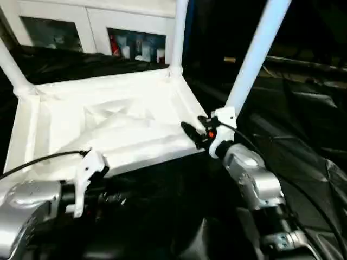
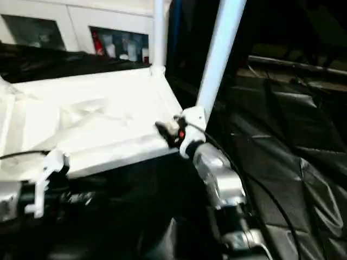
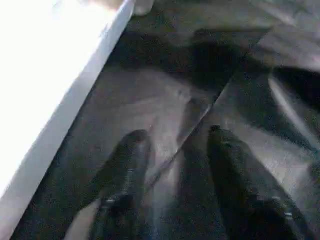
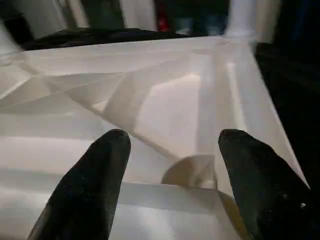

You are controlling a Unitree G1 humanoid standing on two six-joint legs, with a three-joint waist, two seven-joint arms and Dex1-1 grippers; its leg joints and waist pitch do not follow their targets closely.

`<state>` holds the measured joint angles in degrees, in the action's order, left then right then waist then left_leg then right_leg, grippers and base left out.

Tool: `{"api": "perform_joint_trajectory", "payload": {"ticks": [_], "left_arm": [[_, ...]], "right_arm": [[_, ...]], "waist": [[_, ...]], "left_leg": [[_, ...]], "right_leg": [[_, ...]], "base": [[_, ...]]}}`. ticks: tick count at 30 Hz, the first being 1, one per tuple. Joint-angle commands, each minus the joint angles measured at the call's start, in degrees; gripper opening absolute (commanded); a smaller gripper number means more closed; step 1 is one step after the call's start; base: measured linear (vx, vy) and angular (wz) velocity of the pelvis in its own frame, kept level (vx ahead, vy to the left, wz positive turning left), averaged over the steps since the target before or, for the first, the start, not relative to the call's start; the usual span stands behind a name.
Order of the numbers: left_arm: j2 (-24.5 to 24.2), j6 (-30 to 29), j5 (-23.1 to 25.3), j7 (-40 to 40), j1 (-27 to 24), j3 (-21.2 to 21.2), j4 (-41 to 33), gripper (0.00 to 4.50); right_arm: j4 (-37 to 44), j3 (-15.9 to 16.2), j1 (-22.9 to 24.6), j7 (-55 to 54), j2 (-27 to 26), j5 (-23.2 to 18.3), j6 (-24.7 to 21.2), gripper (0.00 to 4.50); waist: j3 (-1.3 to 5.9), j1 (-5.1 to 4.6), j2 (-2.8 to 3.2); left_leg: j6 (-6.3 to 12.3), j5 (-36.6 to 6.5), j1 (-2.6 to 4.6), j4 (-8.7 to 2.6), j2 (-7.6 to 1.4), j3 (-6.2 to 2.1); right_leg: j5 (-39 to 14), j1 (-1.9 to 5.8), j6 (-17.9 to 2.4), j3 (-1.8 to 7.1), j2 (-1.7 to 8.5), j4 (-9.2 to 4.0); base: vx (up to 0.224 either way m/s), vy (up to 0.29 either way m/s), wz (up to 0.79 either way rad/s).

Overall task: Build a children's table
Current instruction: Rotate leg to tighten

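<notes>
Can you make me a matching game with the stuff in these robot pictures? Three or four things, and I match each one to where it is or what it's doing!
Things:
1. tabletop
2. cabinet
3. right gripper
4. left gripper

Places and states:
A. open above the black sheet, beside the tabletop's edge
B. behind the table, with glass doors
C. lying underside up, legs pointing up
D. open over the tabletop's near right corner

Pairs: 1-C, 2-B, 3-D, 4-A

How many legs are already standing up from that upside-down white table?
3. One leg rises at the far left corner, one at the far right corner, one at the near right corner beside the right gripper. The near left corner is hidden.
</notes>
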<state>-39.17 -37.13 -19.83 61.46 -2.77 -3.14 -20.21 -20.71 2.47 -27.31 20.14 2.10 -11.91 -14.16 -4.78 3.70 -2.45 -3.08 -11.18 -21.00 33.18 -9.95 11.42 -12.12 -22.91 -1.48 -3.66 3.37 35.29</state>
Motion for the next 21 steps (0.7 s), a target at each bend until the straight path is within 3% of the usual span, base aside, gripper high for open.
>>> {"api": "perform_joint_trajectory", "payload": {"ticks": [1,3,10,19,21], "left_arm": [[-1.4,-0.1,2.2,-1.9,-1.4,-1.4,-1.9,2.26],[-2.4,-0.7,3.1,-4.2,-4.0,-3.0,-2.4,2.26],[-2.8,2.8,5.6,-7.5,-8.3,-4.8,-1.2,2.26],[-1.7,4.1,3.7,-8.3,-7.7,-6.0,-0.2,2.26],[-2.0,5.8,2.5,-6.6,-9.7,-6.4,0.1,2.26]], "right_arm": [[-3.6,-3.7,-1.6,-3.7,0.5,-0.2,1.6,3.14],[-9.3,-7.5,-4.8,-7.6,0.2,-1.8,3.9,3.14],[-18.5,-13.4,-10.0,-14.4,0.6,-3.1,8.6,3.14],[-28.2,-18.1,-14.6,-18.2,5.8,-3.8,14.1,3.14],[-31.0,-19.6,-15.9,-18.2,8.1,-3.8,15.6,3.14]], "waist": [[2.97,-0.39,1.26],[2.94,-0.32,1.27],[3.4,-0.1,1.29],[3.41,1.06,1.62],[3.49,1.11,1.62]], "left_leg": [[-0.53,-7.6,1.21,-4.39,-3.64,-1.67],[-0.47,-7.8,1.35,-4.24,-3.52,-1.52],[0.35,-5.5,1.25,-3.86,-3.34,-1.39],[-1.68,-11.8,1.6,-3.71,-3.29,-1.32],[-1.65,-12.1,1.51,-3.64,-3.25,-1.35]], "right_leg": [[-4.3,2.24,-11.3,3.79,4.68,-3.43],[-4.3,2.16,-11.1,3.86,4.64,-3.53],[0.4,2.38,-11.2,3.72,4.43,-2.89],[-6.6,1.83,-10.3,3.74,4.48,-3.33],[-6.7,1.86,-10.7,3.78,4.5,-3.28]], "base": [[0.0,0.0,0.0],[0.0,0.0,0.0],[0.0,0.0,0.0],[0.0,0.0,0.0],[0.0,0.0,0.0]]}}
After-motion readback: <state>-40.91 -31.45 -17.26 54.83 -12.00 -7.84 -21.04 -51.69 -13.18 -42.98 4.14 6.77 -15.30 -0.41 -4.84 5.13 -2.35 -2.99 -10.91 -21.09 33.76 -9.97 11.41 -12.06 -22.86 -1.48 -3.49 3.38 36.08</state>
